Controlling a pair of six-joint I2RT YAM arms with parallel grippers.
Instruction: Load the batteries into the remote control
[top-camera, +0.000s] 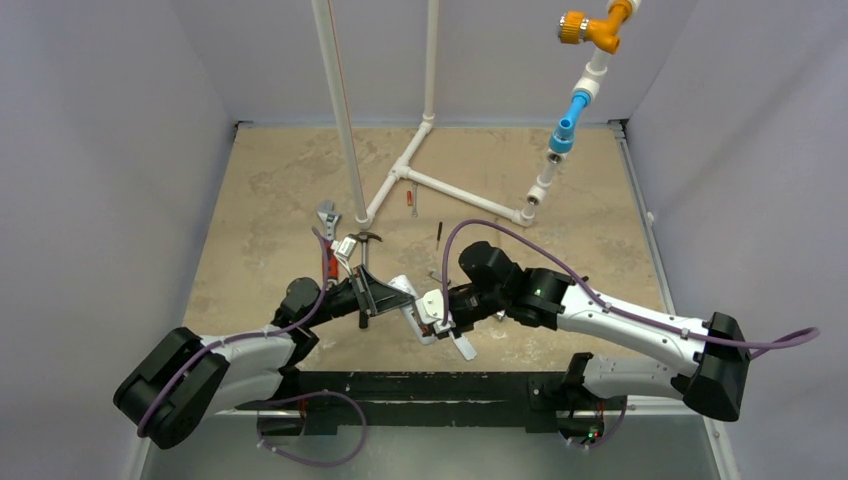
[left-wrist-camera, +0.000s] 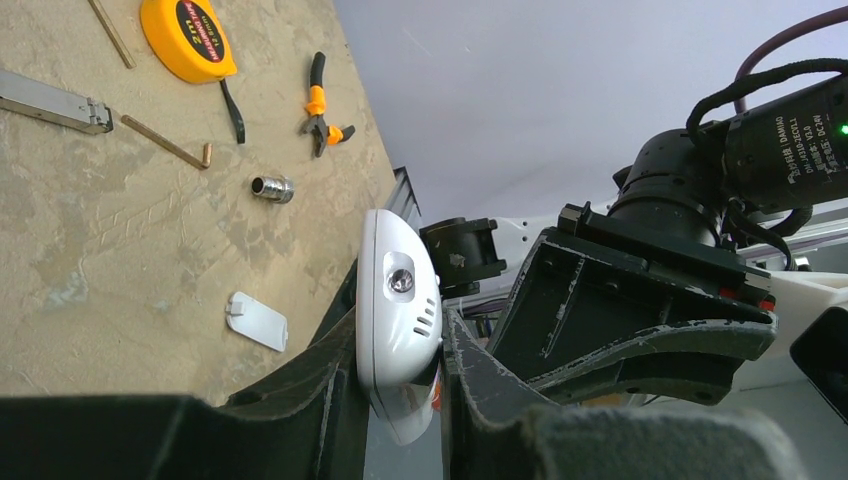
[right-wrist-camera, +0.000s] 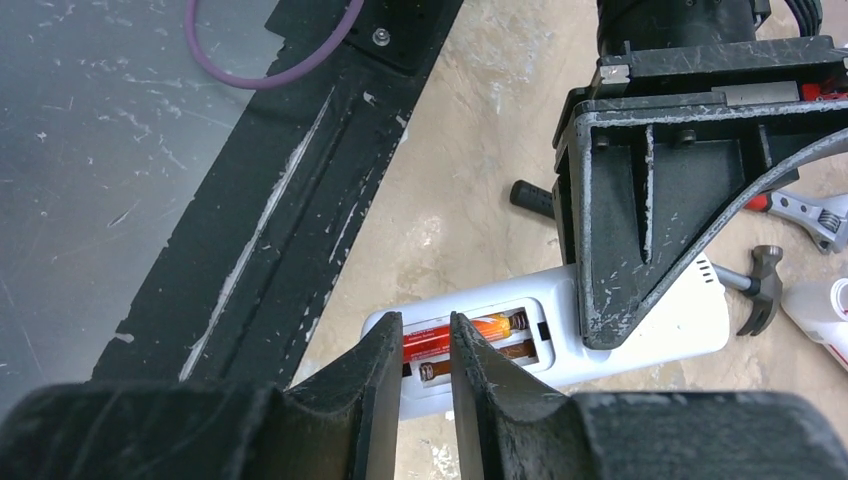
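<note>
White remote control (right-wrist-camera: 670, 340), recess open, holds an orange battery (right-wrist-camera: 485, 327).

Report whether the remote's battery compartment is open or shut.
Open: the remote control has its recess uncovered, with an orange battery lying inside it.

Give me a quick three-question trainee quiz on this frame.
1. True or false: the left gripper is clamped on the remote control.
2. Fill in: the right gripper has its tips at the open compartment, which holds an orange ___.
3. Where is the loose white cover? A on the table, B on the remote control, C in the right gripper.
Key: 1 true; 2 battery; 3 A.
</note>
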